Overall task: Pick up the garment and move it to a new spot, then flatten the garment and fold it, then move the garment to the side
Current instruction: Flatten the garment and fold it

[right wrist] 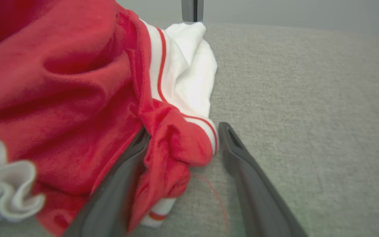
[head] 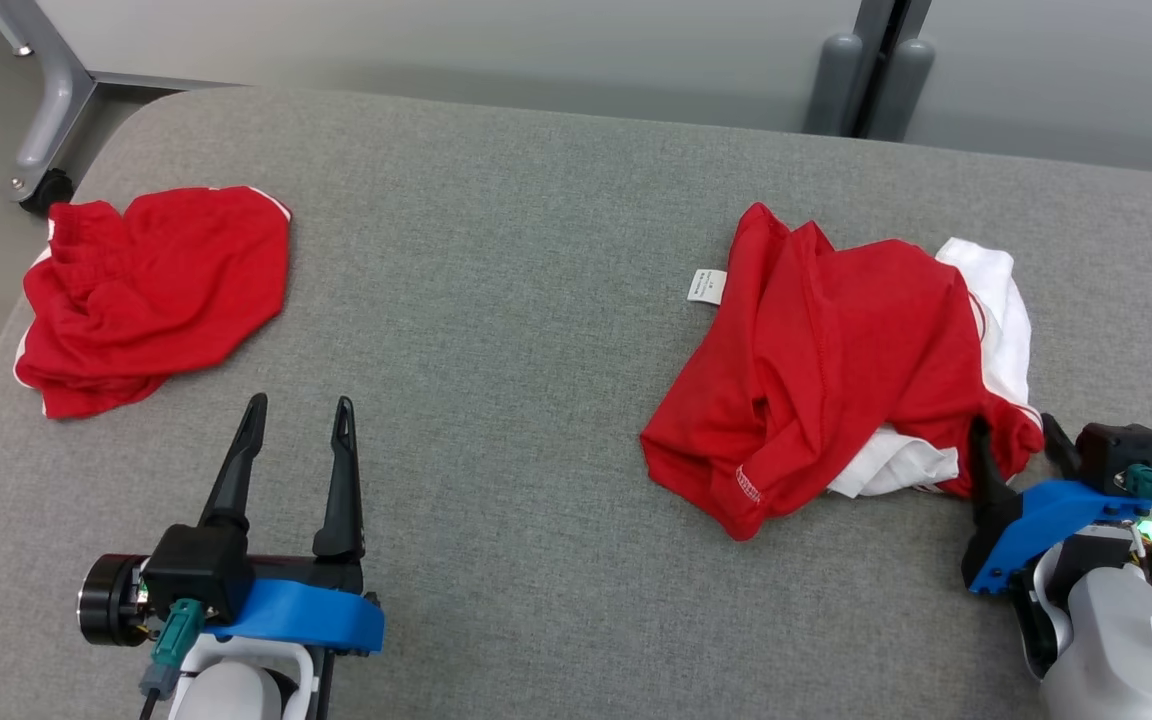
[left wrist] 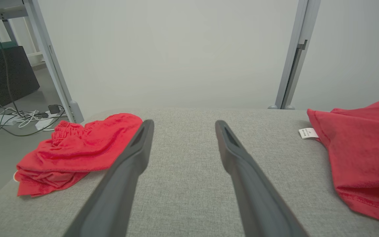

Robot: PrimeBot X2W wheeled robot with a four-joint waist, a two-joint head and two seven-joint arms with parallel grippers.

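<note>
- A grey, fabric-covered table (head: 536, 300) spreads out before the robot, with a pale wall behind it.
- The garment (head: 816, 360), red with white parts, lies in a crumpled heap on the right half of the table, nearer the middle than the right edge.
- White cloth shows at the heap's far right side and again at its near edge. A white band with thin red stripes runs along one red hem.
- A small white label (head: 706, 286) sticks out from the garment's far left edge and lies flat on the table.
- The right end effector (head: 1014, 428) sits at the near right corner of the garment, its two dark fingers spread wide apart.
- In the right wrist view, a bunched red cuff lies between those fingers. The finger on that view's left touches the cloth, and the other stands just clear of it over bare table. They are not closed on the cloth.
- The left end effector (head: 300, 403) is low over bare table at the lower left. Its fingers are wide apart with nothing between them, and they point away from the robot.
- Red shorts (head: 151, 290) with a gathered waistband lie in a loose pile at the far left of the table, near its rounded corner and well apart from the garment.
- Beyond that corner, a grey frame leg with a black wheel (head: 44, 190) stands on the floor.
</note>
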